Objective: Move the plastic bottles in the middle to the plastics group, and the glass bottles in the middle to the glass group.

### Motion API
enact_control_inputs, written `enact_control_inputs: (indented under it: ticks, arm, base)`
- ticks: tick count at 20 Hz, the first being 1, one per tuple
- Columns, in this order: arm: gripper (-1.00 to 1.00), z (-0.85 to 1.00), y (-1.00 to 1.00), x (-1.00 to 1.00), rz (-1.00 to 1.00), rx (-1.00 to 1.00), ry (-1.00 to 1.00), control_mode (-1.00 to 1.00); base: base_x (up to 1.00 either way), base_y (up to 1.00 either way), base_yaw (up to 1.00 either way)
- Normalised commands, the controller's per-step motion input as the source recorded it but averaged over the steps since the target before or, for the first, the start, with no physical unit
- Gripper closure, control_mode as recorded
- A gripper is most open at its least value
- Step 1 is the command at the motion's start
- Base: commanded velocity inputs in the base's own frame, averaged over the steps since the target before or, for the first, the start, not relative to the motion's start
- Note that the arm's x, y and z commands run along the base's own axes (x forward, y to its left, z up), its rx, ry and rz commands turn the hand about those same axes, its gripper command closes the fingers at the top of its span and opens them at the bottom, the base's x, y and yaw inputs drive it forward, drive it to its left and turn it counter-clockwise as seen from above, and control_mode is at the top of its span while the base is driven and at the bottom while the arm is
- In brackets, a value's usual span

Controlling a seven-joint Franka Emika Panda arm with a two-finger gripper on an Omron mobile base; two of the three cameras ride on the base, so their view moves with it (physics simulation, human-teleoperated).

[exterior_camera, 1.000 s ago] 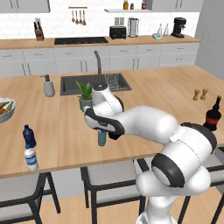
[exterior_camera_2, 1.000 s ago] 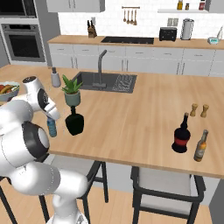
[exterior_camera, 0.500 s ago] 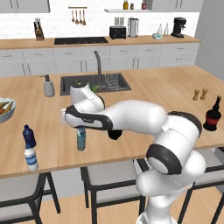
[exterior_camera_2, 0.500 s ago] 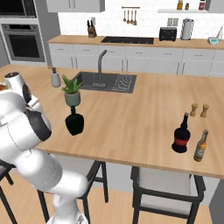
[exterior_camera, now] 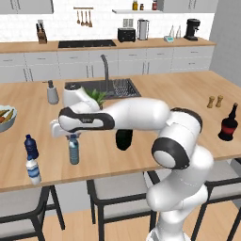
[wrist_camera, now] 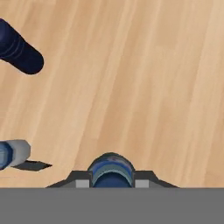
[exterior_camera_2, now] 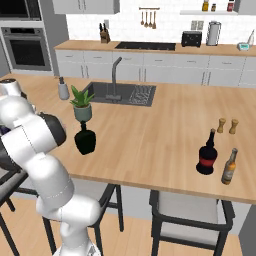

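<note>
From the left, a small dark navy bottle (exterior_camera: pixel 31 146) stands by the wooden counter's (exterior_camera: pixel 179 89) front edge, a clear-white bottle with a blue band (exterior_camera: pixel 33 170) just beside it. The gripper (exterior_camera: pixel 72 136) pinches the translucent pale blue-grey bottle (exterior_camera: pixel 74 149) by its top. The hand camera looks straight down on that cap. Both base cameras show the squat black bottle (exterior_camera_2: pixel 85 139) mid-counter, and the red-labelled dark bottle (exterior_camera_2: pixel 207 154) far right.
</note>
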Motion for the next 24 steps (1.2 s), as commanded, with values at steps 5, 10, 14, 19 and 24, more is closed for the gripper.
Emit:
enact_control_inputs:
  ticks: [5,10,14,19,24]
  arm:
    - [1.00,-0.21,0.19,0.00,0.48,0.06,-0.15,-1.00]
    - [1.00,-0.17,0.12,0.14,0.38,0.09,-0.21,-1.00]
    - [1.00,-0.01,0.33,0.13,0.32,0.05,-0.08,-1.00]
    - [1.00,0.00,0.46,0.11,0.18,0.00,0.10,-1.00]
    - [1.00,0.04,0.08,0.20,0.07,0.00,0.06,-1.00]
  base:
    - [0.00,0.00,0.00]
    - [0.00,0.00,0.00]
    - [0.00,0.00,0.00]
    - [0.00,0.00,0.00]
    - [0.00,0.00,0.00]
